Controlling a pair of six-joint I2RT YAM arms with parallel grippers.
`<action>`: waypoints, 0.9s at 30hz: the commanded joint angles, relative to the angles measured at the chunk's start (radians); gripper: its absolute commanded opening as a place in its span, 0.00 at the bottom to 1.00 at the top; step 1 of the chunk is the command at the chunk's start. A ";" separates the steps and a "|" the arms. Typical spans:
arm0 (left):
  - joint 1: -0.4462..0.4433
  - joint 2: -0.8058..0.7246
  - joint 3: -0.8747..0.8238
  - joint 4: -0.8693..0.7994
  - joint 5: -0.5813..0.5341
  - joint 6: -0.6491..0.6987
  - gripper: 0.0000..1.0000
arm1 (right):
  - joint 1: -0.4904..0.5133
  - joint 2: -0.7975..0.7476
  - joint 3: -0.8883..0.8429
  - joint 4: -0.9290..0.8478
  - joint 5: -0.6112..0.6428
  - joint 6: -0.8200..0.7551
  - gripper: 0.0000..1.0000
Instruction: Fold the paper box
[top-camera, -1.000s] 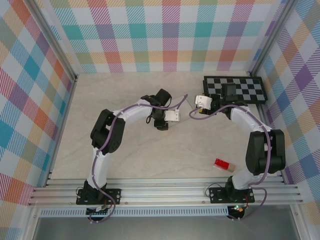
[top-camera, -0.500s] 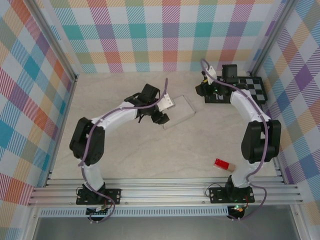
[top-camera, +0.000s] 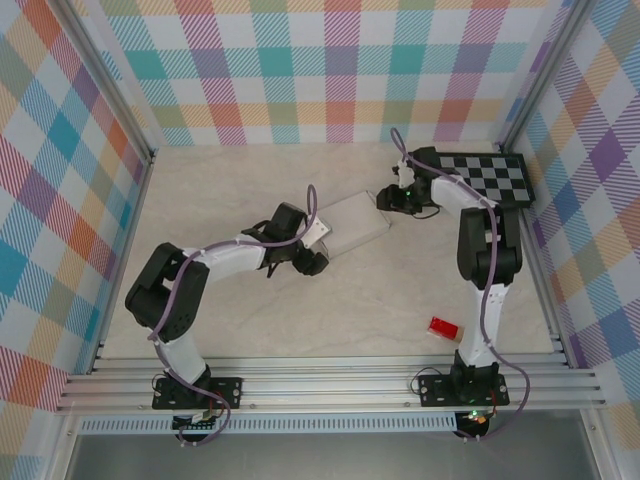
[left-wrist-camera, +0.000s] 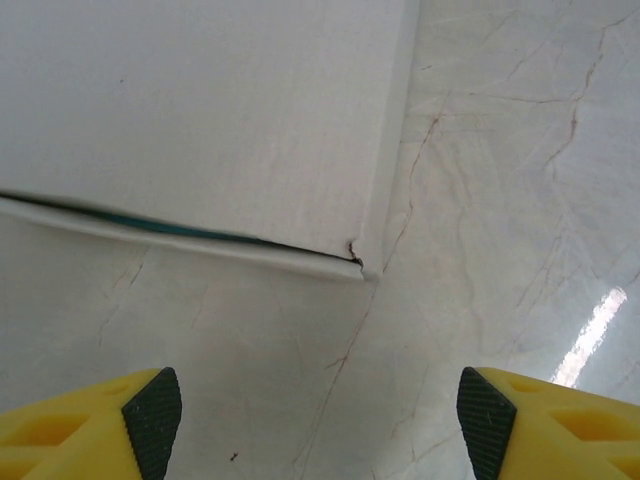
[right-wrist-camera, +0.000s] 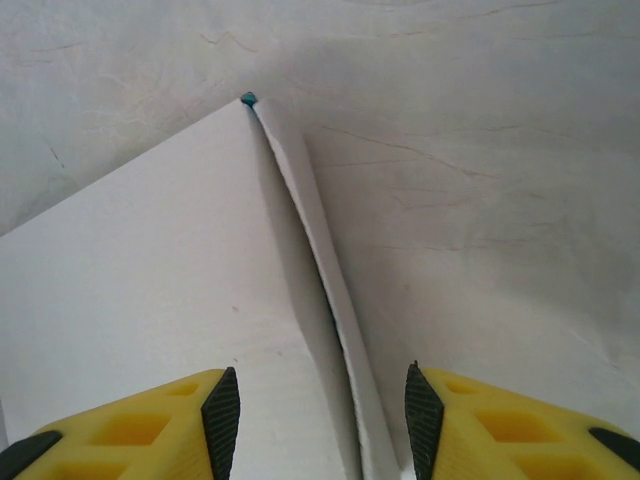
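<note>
Toward the back of the desk (top-camera: 330, 310), between the two arms, the paper box (top-camera: 352, 222) lies flat and not fully closed, white face up. The checkerboard (top-camera: 487, 176) sits off to its right and the small red block (top-camera: 445, 328) is well apart near the front. The left jaws stand wide apart just short of the box's near-left corner, holding nothing. Their pads (left-wrist-camera: 152, 410) frame bare desk, and a thin teal line shows along the seam (left-wrist-camera: 180, 228) ahead, so that flap looks not quite pressed home. The right jaws, about half open, straddle the edge at the box's far-right corner, one pad (right-wrist-camera: 222, 415) over the white top and the other over the desk. They grip nothing, though I cannot tell whether a pad touches the card. The fold looks not yet finished, with each arm at an opposite corner, as if to steady the box.
</note>
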 joint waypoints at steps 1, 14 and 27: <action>-0.003 0.046 0.062 0.003 -0.017 -0.049 0.77 | 0.019 0.021 0.034 -0.062 -0.011 0.031 0.50; -0.106 0.232 0.145 0.010 -0.232 0.027 0.74 | 0.039 0.059 0.031 -0.096 -0.071 -0.039 0.50; -0.113 0.248 0.139 0.045 -0.192 0.074 0.43 | 0.040 0.056 0.029 -0.104 -0.161 -0.113 0.33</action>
